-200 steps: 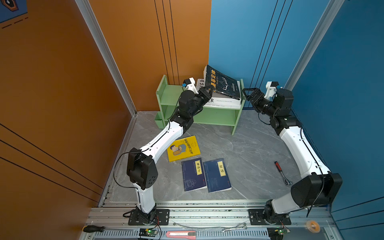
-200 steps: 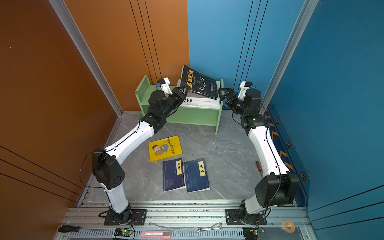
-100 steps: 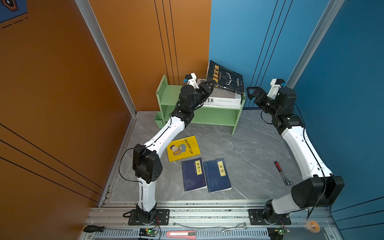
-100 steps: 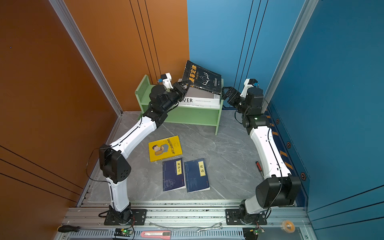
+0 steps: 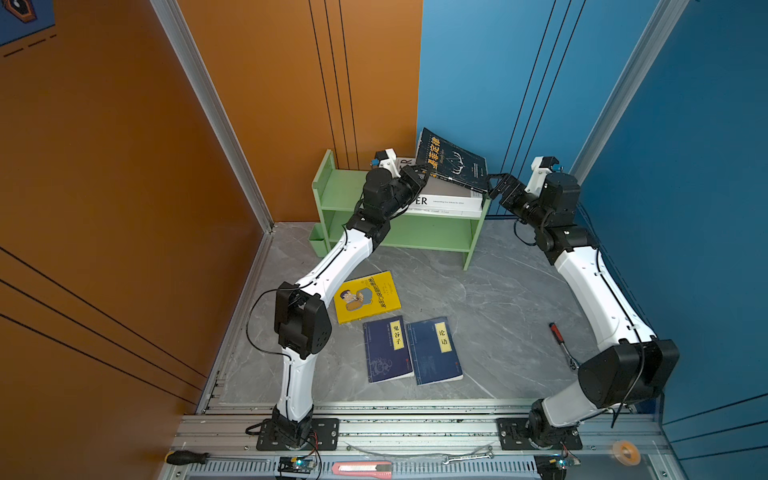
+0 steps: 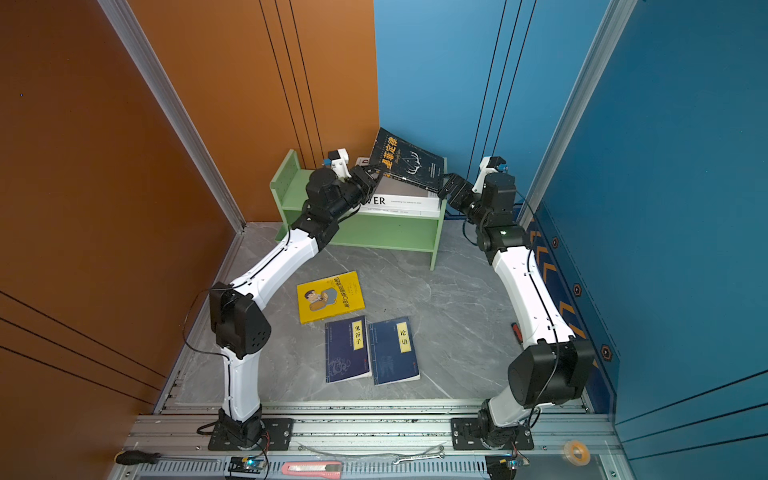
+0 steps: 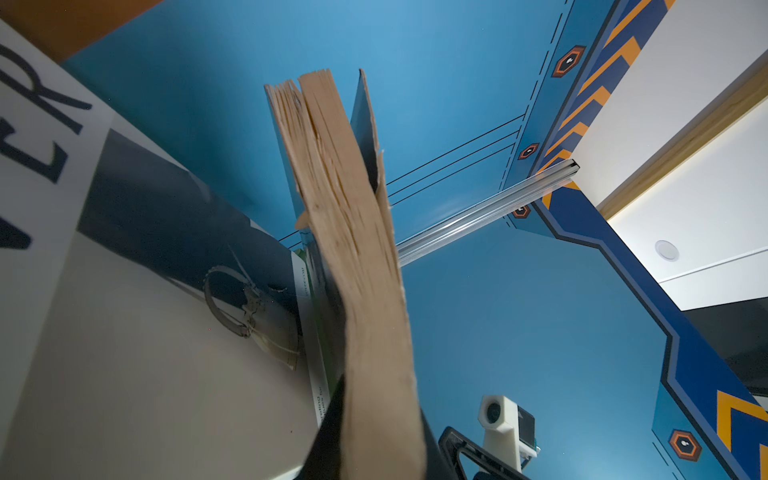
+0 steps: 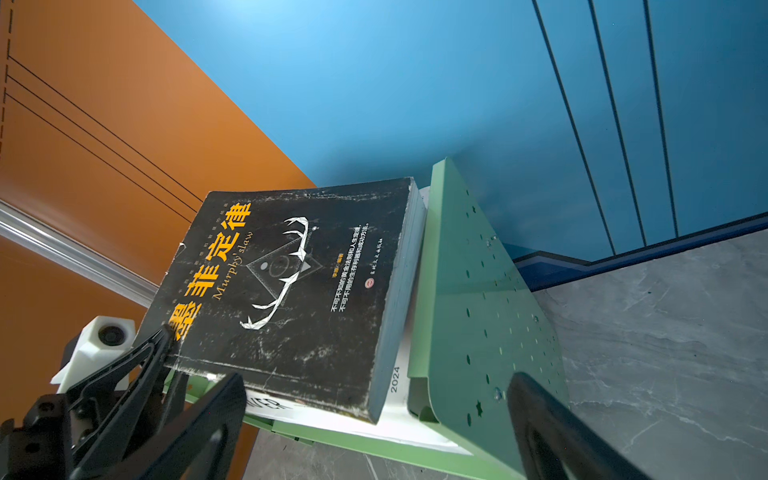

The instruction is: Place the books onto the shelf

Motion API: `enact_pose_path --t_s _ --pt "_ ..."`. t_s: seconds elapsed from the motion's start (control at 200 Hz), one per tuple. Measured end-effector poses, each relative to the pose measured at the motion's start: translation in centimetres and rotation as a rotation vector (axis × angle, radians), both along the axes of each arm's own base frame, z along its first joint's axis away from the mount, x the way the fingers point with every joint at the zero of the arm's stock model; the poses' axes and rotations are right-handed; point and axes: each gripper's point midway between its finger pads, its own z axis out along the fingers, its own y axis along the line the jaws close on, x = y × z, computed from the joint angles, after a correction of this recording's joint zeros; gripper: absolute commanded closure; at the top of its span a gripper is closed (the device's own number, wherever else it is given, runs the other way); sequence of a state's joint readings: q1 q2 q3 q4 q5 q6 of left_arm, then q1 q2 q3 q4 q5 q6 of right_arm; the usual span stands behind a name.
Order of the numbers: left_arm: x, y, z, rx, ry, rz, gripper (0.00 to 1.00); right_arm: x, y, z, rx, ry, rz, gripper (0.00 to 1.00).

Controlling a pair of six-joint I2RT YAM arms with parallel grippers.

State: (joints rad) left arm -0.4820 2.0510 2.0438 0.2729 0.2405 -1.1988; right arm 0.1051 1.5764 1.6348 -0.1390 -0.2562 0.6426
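Top views, both of them, show the pale green shelf (image 5: 338,193) standing at the back of the grey counter (image 5: 498,291), with a little green cup (image 5: 316,241) at its left foot. Two white books lie stacked on the upper tier: the white "LOVER" book (image 5: 451,200) on top of the second white book (image 5: 440,212). The black book (image 5: 455,164) with yellow characters sits tilted over them, its left end raised and its right end down by the shelf's right side panel. The left claw (image 5: 424,169) is closed almost fully on that raised left corner. The right claw (image 5: 496,185) hangs just beside the right panel with its jaws wide apart, gripping nothing. On the counter in front lie the yellow book (image 5: 368,296) and, nearer the rail, the two navy books (image 5: 387,349) (image 5: 434,350), side by side. A red-handled ratchet wrench lies well to the right.

Left wrist view: the black book's tan page edge (image 7: 353,249) runs up the middle from the claw, above the white cover with its large black letters.

Right wrist view: the black book's front cover (image 8: 291,282) faces the camera, a page edge close to the hole-dotted side panel (image 8: 478,291). The left claw pinches its corner, and the right claw's own fingers (image 8: 216,411) stand far apart.
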Motion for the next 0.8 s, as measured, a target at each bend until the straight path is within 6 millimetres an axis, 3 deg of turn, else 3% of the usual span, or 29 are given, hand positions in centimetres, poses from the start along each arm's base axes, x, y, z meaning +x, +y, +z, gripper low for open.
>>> enact_pose_path --t_s 0.796 --pt "1.1 0.0 -1.0 0.031 0.057 0.006 1.00 2.9 0.4 -1.3 -0.003 0.028 0.002 0.00"
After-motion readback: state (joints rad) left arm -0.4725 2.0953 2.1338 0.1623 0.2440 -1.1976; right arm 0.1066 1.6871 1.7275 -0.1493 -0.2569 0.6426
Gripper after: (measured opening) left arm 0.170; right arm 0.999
